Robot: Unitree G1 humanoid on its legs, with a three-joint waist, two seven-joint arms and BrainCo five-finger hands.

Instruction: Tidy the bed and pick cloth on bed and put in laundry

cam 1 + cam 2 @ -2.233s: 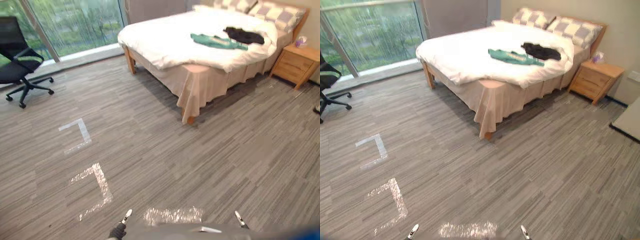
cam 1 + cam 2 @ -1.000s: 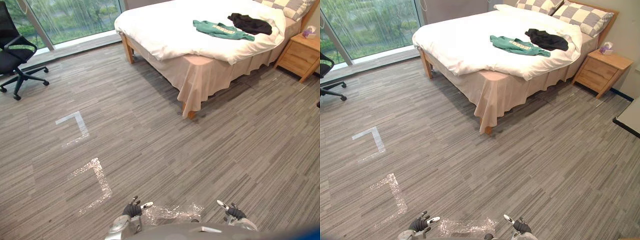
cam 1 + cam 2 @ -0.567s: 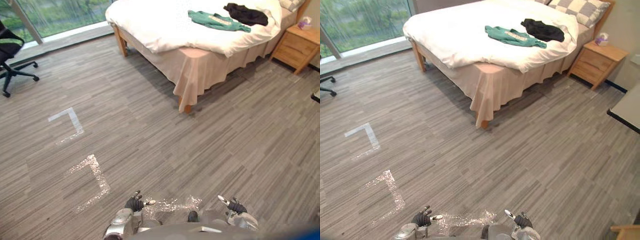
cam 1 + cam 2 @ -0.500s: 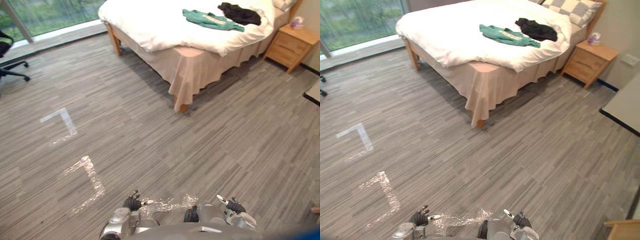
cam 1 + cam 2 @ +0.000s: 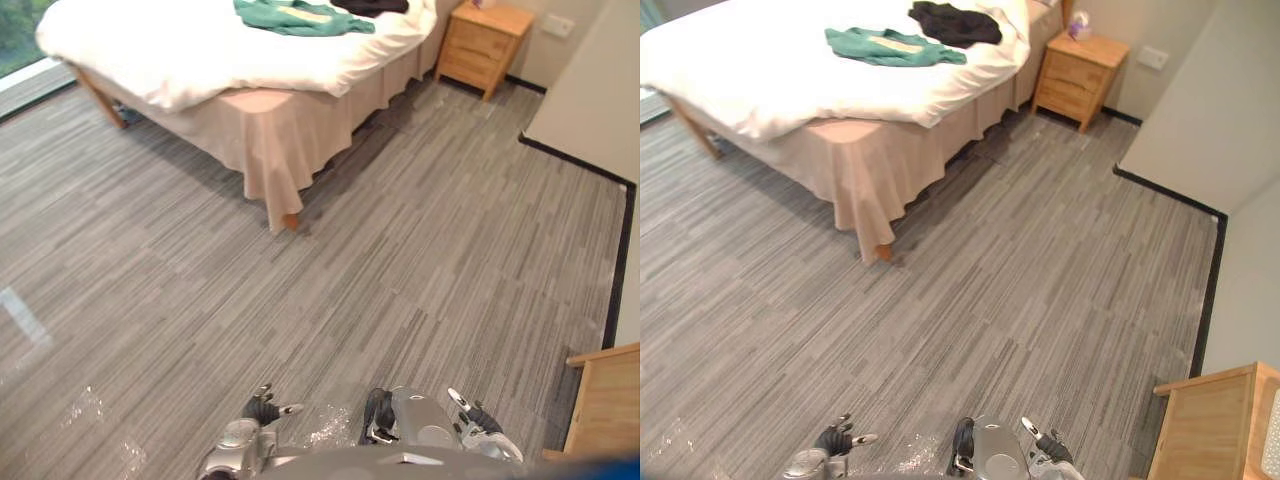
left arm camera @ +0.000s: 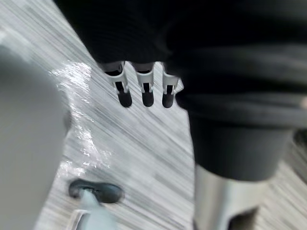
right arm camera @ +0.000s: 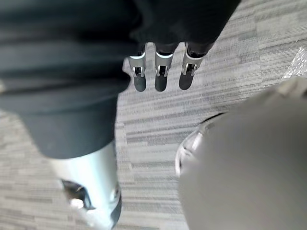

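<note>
Stepping nearer the bed (image 5: 760, 85) matters: green cloth (image 5: 890, 46), black cloth (image 5: 955, 22) lie far beyond left hand (image 5: 834, 438) and right hand (image 5: 1048, 447), both slack, empty.

Wooden nightstand (image 5: 1077, 70), soft cloth duvet (image 5: 780, 80), matt streaked floor (image 5: 1040, 260).

The right hand (image 7: 139, 79) is hanging over the grey striped floor (image 7: 254, 72), its fingers (image 7: 188, 72) pointing straight and relaxed, its thumb (image 7: 91, 182) standing apart from them.
</note>
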